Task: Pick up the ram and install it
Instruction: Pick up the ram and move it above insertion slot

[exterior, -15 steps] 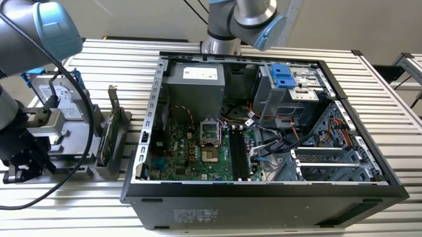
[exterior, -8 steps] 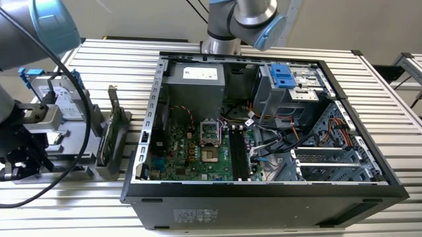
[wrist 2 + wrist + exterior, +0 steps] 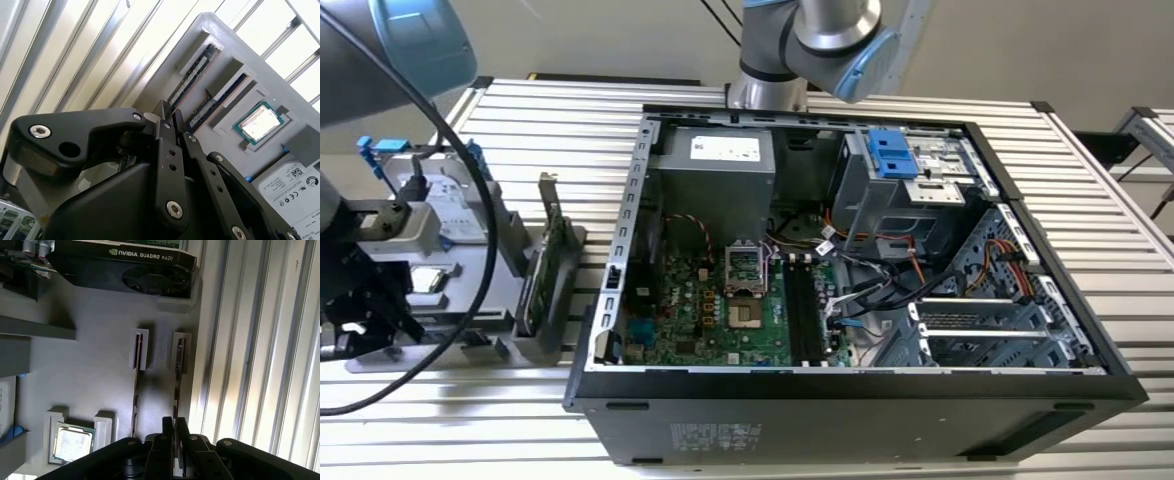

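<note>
**Hand closed on the outer memory stick in its holder**

The hand (image 3: 174, 421) sits over the grey holder (image 3: 90, 370) with its two black fingers (image 3: 167, 440) drawn close together. The ram (image 3: 175, 390) runs edge-on straight into the narrow gap between them. From both wrist views the hand looks closed on the ram around its middle, and the far end sits in its slotted block, so the stick has not left the holder. This is the stick nearest the ribbed counter (image 3: 260, 340). A second stick (image 3: 136, 385) stands just beside it in its own block, and a processor chip (image 3: 72, 442) and a graphics card (image 3: 125, 265) share the same holder.

In the exterior view the open computer case (image 3: 854, 250) lies to the right of the holder, well apart from it, with its long memory slots (image 3: 807, 310) bare on the board.

The step in hand is the pick-up. To do it well, the grip should be square on the stick's flat faces, not on its chips at an angle. The pull should go straight out along the block's slot, because a sideways tug could jam the thin board or tip it into the neighbouring stick. A grip this close to the middle should keep the board fairly steady, and a slow, level pull seems wise.
</note>
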You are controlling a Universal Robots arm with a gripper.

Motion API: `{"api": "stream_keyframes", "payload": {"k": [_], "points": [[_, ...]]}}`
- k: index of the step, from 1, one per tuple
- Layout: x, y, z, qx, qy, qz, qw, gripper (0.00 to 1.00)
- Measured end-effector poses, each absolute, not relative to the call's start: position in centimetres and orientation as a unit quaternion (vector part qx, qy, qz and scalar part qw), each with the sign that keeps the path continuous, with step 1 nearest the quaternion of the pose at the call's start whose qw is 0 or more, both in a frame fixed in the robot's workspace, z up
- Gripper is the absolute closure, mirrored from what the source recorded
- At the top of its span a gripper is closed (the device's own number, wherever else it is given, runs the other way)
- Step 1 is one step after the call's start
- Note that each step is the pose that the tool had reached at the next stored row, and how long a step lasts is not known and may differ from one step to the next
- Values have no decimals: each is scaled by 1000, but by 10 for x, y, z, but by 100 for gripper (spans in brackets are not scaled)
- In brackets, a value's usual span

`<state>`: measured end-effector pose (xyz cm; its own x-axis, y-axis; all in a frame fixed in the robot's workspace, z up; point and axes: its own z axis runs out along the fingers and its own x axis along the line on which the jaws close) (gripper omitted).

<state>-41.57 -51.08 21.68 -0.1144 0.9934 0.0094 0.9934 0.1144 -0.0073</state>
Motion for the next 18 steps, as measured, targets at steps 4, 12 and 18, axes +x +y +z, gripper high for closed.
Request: {"api": "stream_keyframes", "payload": {"k": [4, 12, 18], "points": [[-416, -511, 222, -665, -746, 0, 6, 100], [-416, -511, 224, -665, -746, 0, 6, 100], [-416, -511, 224, -665, -746, 0, 6, 100]]}}
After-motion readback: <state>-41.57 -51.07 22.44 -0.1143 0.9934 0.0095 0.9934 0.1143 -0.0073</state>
